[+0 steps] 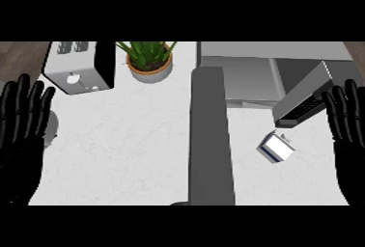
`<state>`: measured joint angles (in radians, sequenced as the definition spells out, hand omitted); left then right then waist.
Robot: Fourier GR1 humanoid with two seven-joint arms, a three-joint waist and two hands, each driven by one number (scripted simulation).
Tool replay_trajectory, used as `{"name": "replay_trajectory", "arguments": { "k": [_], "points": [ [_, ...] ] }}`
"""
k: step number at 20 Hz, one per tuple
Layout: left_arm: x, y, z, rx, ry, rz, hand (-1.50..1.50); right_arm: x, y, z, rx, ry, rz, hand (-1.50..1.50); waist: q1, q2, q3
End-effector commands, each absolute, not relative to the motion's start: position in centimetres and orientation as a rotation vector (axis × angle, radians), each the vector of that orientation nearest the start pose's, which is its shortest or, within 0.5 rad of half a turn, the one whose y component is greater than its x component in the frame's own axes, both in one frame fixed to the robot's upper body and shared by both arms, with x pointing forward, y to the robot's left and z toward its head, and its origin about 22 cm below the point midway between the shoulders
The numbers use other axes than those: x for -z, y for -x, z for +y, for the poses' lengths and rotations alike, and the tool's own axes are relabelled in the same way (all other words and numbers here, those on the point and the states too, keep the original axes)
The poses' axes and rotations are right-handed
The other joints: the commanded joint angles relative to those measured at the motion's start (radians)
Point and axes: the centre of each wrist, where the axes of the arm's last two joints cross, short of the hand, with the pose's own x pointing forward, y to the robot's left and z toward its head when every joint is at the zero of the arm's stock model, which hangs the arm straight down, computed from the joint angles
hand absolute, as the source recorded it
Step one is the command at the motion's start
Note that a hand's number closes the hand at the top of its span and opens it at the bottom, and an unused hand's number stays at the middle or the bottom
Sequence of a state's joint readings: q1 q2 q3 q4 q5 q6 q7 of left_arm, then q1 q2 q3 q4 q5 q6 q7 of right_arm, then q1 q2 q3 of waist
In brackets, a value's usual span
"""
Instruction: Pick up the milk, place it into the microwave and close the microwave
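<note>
A small white and blue milk carton (276,148) stands on the white counter at the right, just in front of the microwave's keypad panel. The grey microwave (239,72) sits at the back right with its cavity facing the front. My right hand (348,130) is at the right edge, open with fingers straight up, a short way right of the carton and not touching it. My left hand (21,130) rests open at the left edge, fingers up.
A silver toaster (78,66) stands at the back left and a potted green plant (149,60) next to it. The microwave's open dark grey door (210,140), seen edge-on, juts out over the middle of the counter, between the hands.
</note>
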<state>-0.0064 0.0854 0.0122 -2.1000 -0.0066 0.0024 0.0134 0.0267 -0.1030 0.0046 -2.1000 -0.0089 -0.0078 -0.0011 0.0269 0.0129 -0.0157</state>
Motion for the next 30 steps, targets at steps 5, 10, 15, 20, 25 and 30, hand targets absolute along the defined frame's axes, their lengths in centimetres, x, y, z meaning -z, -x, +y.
{"name": "replay_trajectory", "arguments": {
  "k": [5,10,15,20,25,30],
  "points": [
    [-11.6,-23.0,25.0,0.188,0.018,-2.11,-1.5,-10.0,-19.5,-27.1,-0.276,-0.154,-2.113,-1.5,-0.037,-0.013,0.016],
    [-9.0,-23.0,21.9,0.066,0.168,-1.942,-1.5,-6.6,-18.6,-30.4,-0.272,-0.311,-1.952,-1.5,-0.037,-0.013,0.017],
    [-6.6,-21.0,19.1,0.055,0.181,-1.931,-1.5,-5.0,-16.4,-32.1,-0.296,-0.315,-1.939,-1.5,-0.032,-0.014,0.016],
    [-6.1,-20.1,16.6,0.06,0.179,-1.94,-1.5,-1.6,-14.8,-35.8,-0.296,-0.258,-1.88,-1.5,-0.032,-0.014,0.017],
    [-5.3,-18.1,15.1,0.049,0.189,-1.951,-1.5,-0.7,-15.6,-35.1,-0.292,-0.247,-1.896,-1.5,-0.027,-0.014,0.016],
    [-3.9,-18.3,14.0,0.045,0.176,-1.932,-1.5,3.2,-16.2,-33.2,-0.289,-0.195,-1.916,-1.5,-0.026,-0.013,0.016]
  ]
}}
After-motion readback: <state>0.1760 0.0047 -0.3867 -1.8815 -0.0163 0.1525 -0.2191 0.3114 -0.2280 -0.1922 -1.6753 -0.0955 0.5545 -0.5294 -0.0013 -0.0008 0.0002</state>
